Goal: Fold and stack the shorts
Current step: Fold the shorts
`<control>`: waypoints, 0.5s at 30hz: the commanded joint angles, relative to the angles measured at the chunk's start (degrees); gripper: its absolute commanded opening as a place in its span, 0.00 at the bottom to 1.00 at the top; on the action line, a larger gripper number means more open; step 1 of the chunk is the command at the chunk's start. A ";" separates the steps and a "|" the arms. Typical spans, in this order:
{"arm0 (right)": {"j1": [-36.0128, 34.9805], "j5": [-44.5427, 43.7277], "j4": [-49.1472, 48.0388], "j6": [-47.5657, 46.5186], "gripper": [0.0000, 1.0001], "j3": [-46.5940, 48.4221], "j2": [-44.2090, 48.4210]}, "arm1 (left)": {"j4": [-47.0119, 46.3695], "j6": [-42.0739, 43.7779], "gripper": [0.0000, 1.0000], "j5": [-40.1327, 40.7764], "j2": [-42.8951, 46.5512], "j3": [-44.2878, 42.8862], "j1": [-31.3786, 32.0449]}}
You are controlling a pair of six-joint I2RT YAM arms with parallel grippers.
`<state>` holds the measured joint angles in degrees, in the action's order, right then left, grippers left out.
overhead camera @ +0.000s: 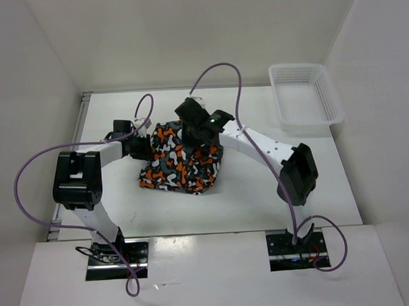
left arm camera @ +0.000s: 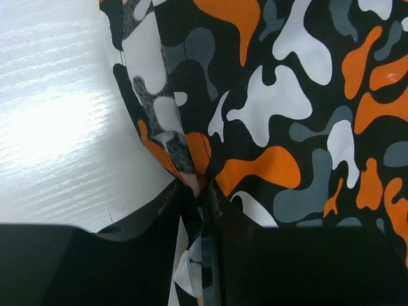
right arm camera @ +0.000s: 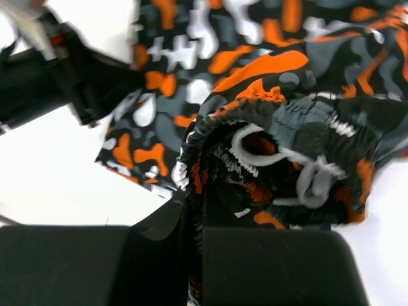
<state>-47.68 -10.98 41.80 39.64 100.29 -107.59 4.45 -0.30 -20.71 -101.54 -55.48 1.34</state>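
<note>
The shorts [overhead camera: 181, 164], printed in orange, white, grey and black, lie bunched in the middle of the white table. My left gripper [overhead camera: 142, 140] is at their left edge, shut on a pinch of hem fabric [left arm camera: 197, 185]. My right gripper [overhead camera: 198, 136] is over their far side, shut on the gathered elastic waistband [right arm camera: 197, 166]. The white drawstring [right arm camera: 306, 182] loops out beside the waistband. In the right wrist view the left gripper [right arm camera: 83, 80] shows at upper left, touching the shorts' edge.
A white plastic mesh basket [overhead camera: 305, 99] stands at the table's back right. White walls close in the table at back and sides. Purple cables [overhead camera: 222, 68] arc over both arms. Bare table [left arm camera: 57, 127] lies left of the shorts.
</note>
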 commanded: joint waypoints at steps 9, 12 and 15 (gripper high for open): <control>-6.55 1.49 4.69 -3.77 0.00 18.26 -14.22 | 1.62 0.30 0.29 -0.39 0.20 0.46 0.33; -7.07 2.55 4.69 -4.39 0.00 21.07 -16.42 | 2.14 0.30 0.29 -0.38 0.73 -0.06 0.33; -7.68 3.69 4.69 -5.01 0.00 25.37 -19.13 | 2.14 0.30 0.29 -0.38 0.73 -0.06 0.33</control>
<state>-54.28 -8.38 46.50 35.99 119.13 -125.14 4.86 -0.30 -20.80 -101.51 -55.51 1.34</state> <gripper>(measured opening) 0.048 0.295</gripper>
